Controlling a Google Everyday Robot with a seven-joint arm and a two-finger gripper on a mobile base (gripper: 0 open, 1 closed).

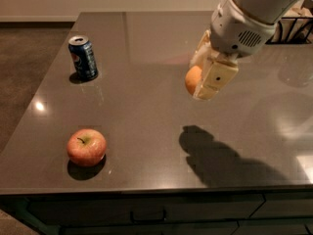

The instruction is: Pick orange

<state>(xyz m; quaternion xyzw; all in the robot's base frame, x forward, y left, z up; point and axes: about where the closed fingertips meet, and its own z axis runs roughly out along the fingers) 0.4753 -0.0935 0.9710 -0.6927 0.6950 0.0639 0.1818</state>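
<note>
The orange [192, 79] is a small yellow-orange round fruit held between the cream-coloured fingers [215, 78] of my gripper [199, 84]. The gripper is shut on it and holds it in the air, well above the dark table [146, 116]; its shadow lies on the table below, towards the front. Most of the orange is hidden by the fingers; only its left side shows. The white arm reaches in from the upper right.
A red-yellow apple [86, 147] with a stem sits near the table's front left edge. A blue soda can [82, 58] stands upright at the back left. A dark wire rack [296, 26] is at the far right.
</note>
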